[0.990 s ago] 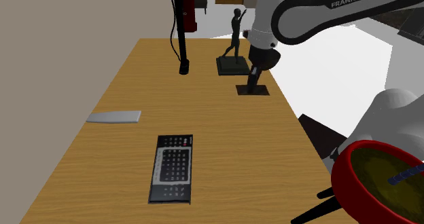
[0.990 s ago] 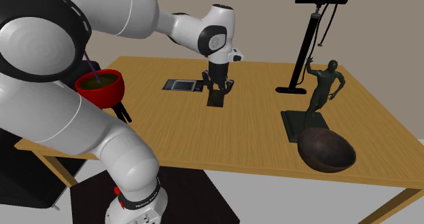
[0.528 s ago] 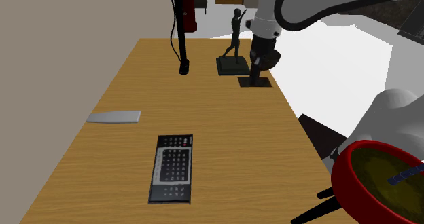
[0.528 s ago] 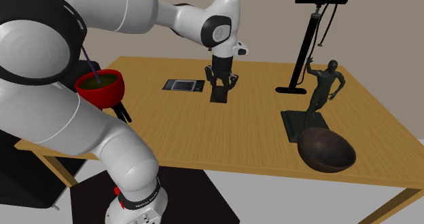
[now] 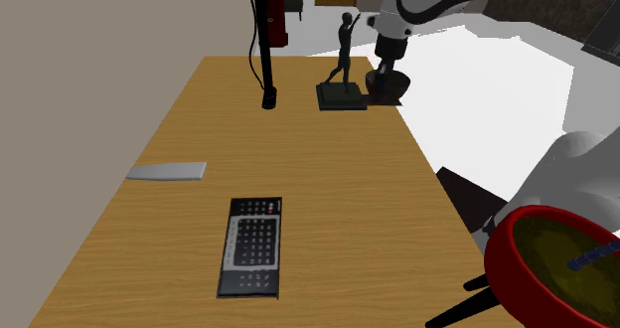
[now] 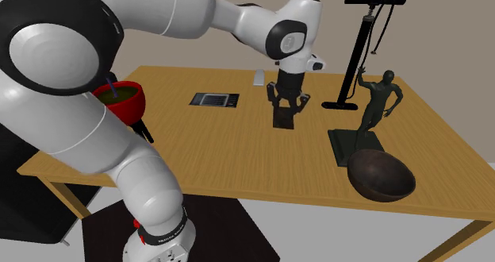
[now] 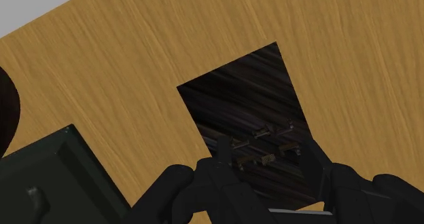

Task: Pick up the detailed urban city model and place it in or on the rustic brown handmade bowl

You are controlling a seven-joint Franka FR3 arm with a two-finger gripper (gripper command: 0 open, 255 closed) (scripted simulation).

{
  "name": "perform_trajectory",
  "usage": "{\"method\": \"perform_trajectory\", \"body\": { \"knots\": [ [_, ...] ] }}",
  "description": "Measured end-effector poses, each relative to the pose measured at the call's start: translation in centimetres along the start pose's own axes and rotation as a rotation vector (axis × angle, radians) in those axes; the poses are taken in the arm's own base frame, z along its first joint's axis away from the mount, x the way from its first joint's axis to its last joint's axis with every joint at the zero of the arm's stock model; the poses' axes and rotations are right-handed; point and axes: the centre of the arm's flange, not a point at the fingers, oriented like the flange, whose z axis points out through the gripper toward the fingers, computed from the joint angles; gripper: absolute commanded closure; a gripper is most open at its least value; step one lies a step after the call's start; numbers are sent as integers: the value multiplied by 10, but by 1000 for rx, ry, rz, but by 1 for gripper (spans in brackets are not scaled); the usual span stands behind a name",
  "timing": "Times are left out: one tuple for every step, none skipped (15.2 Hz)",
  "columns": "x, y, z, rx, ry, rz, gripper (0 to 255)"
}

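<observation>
While the dark brown bowl [image 6: 381,175] sits at the wooden table's [image 6: 206,153] near edge, the black gripper [image 6: 286,107] beyond it clasps the city model [image 6: 284,119].
Just behind the bowl stands a dark figure statue [image 6: 379,98]; further in, the fingers pinch the dark slab of tiny buildings over the wood. Farther back lies a black keypad [image 6: 214,100], its markings too small to read.

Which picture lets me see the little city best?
The wrist view: the city model faces the camera, tiny buildings showing at the gripper. The second exterior view gives a thin dark slab beneath the gripper; the shoulder view, a small dark shape beside the statue.
</observation>
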Motion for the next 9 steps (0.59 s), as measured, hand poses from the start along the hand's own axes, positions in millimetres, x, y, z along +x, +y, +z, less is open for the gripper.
{"method": "perform_trajectory", "body": {
  "knots": [
    [0, 12, -1, 0, 0, 0, 255],
    [2, 23, -2, 0, 0, 0, 255],
    [0, 38, -3, 0, 0, 0, 255],
    [0, 50, -3, 0, 0, 0, 255],
    [3, 66, -5, 0, 0, 0, 255],
    [3, 78, -5, 0, 0, 0, 255],
    [7, 90, -7, 0, 0, 0, 255],
    [7, 103, -7, 0, 0, 0, 255],
    [7, 117, -8, 0, 0, 0, 255]
  ]
}}
